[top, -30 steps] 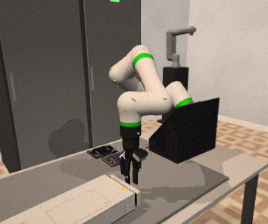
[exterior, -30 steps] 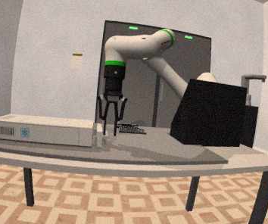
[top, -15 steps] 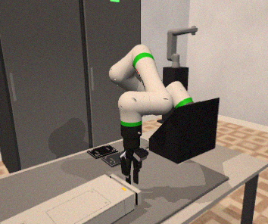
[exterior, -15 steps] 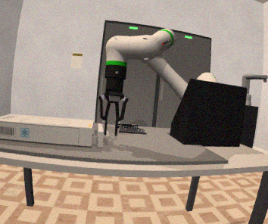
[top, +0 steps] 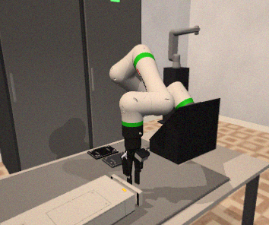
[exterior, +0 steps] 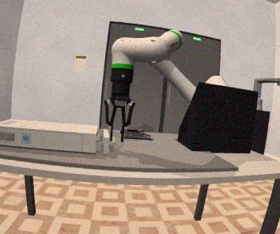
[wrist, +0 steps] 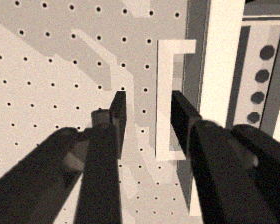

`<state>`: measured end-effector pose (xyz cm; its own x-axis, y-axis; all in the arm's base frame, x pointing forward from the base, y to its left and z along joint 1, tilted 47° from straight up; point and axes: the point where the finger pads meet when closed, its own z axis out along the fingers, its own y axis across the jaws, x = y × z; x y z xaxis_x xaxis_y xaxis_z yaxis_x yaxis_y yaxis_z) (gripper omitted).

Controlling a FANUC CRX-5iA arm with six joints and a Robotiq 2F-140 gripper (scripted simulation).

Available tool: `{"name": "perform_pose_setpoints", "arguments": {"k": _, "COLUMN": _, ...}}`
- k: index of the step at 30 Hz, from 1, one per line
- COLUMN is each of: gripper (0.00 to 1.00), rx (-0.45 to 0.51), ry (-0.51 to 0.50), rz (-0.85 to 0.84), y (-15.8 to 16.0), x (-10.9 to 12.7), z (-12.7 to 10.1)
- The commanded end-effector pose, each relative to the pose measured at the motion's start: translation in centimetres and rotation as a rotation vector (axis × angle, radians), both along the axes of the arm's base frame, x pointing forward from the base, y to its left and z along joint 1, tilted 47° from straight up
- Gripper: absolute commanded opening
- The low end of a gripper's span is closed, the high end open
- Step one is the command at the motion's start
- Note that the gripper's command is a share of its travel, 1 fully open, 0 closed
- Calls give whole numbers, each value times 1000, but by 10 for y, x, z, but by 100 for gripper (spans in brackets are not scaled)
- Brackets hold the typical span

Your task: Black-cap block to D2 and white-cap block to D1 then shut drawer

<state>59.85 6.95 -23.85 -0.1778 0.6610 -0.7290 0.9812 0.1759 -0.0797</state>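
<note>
The cooler COLD (top: 72, 201) (exterior: 43, 136) has its lamp (top: 125, 190) (exterior: 94, 130) lit orange. Its drawer front (wrist: 220, 100) (exterior: 106, 143) stands out from the body by a short gap. In the wrist view several dark round shapes in a row (wrist: 261, 76) show inside the drawer; which block or caps they belong to cannot be told. My gripper (top: 133, 181) (exterior: 116, 140) (wrist: 148, 105) is partly open, pointing down. The bar of the drawer handle (wrist: 164, 100) lies between its fingers, close to the right one, with a gap to the left one. No whole block or tube shows.
Two dark deck slots, the nearer (top: 112, 160) and the farther (top: 102, 151), lie behind the gripper. A large black box-shaped housing (top: 194, 133) (exterior: 221, 118) stands to the right at the arm's base. A perforated deck (wrist: 36, 95) lies under the gripper.
</note>
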Motion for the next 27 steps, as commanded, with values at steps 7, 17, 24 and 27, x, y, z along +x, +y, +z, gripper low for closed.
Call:
{"name": "perform_pose_setpoints", "arguments": {"k": 7, "gripper": 34, "rx": 1, "ry": -2, "rz": 2, "y": 1, "x": -1, "z": 1}}
{"name": "perform_pose_setpoints", "arguments": {"k": 17, "gripper": 34, "rx": 1, "ry": -1, "rz": 2, "y": 1, "x": -1, "z": 1}}
{"name": "perform_pose_setpoints", "arguments": {"k": 24, "gripper": 34, "rx": 1, "ry": -1, "rz": 2, "y": 0, "x": -9, "z": 1}}
{"name": "perform_pose_setpoints", "arguments": {"k": 27, "gripper": 34, "rx": 1, "ry": -1, "rz": 2, "y": -1, "x": -13, "z": 2}}
